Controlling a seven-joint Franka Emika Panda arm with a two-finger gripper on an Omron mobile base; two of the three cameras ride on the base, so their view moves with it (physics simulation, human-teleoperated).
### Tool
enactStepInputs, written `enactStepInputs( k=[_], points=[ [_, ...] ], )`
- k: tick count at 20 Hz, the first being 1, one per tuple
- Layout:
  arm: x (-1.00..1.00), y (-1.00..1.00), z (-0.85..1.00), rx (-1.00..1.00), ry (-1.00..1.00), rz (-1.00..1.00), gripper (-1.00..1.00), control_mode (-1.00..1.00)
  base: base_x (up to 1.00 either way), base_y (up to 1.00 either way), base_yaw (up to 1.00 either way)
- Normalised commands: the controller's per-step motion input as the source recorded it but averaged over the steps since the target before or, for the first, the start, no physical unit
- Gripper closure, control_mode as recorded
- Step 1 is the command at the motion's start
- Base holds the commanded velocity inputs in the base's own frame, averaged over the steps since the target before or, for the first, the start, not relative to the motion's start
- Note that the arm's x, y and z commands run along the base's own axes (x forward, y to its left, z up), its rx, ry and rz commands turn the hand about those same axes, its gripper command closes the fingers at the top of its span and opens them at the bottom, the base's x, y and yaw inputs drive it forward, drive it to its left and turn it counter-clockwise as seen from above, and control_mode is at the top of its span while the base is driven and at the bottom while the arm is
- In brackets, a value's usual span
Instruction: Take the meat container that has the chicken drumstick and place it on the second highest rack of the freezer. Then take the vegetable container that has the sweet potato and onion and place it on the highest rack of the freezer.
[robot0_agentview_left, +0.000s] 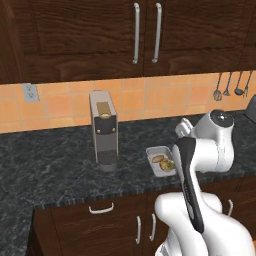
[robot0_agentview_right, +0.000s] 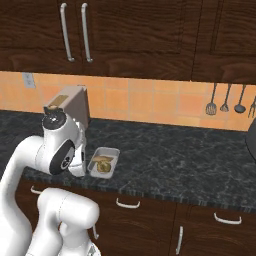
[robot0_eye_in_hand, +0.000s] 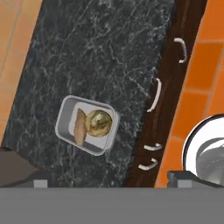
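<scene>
A shallow grey rectangular vegetable container (robot0_eye_in_hand: 86, 125) on the speckled black countertop (robot0_eye_in_hand: 100, 52) holds the tapered sweet potato (robot0_eye_in_hand: 80, 127) touching the round glossy onion (robot0_eye_in_hand: 99, 123); the gripper (robot0_eye_in_hand: 109, 183) hangs above it, spread wide and empty.

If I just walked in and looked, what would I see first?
Probably the big white robot arm bent up in front of the dark counter. Right behind it, near the counter's front edge, sits a small grey tray holding a sweet potato beside a round onion. A grey coffee machine stands upright on the counter beside the tray, under the orange tile wall.
</scene>
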Motion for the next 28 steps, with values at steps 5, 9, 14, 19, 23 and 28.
enactStepInputs(
  k=[5, 9, 14, 19, 23, 28],
  points=[
    [0.0, 0.07, -0.53, 0.0, 0.23, 0.21, -1.0, -1.0, 0.0, 0.0, 0.0],
    [0.0, 0.3, -0.39, 0.0, 0.29, 0.05, -1.0, -1.0, 0.0, 0.0, 0.0],
    [0.08, 0.21, -0.18, 0.0, 0.19, 0.01, -1.0, -1.0, 0.0, 0.0, 0.0],
    [0.33, -0.03, -0.03, 0.05, 0.0, 0.0, -1.0, -1.0, 0.0, 0.0, 0.0],
    [0.14, -0.18, -0.25, 0.04, 0.0, 0.0, -1.0, -1.0, 0.0, 0.0, 0.0],
    [0.0, -0.04, -0.32, 0.0, 0.0, 0.0, -1.0, -1.0, 0.0, 0.0, 0.0]
  ],
)
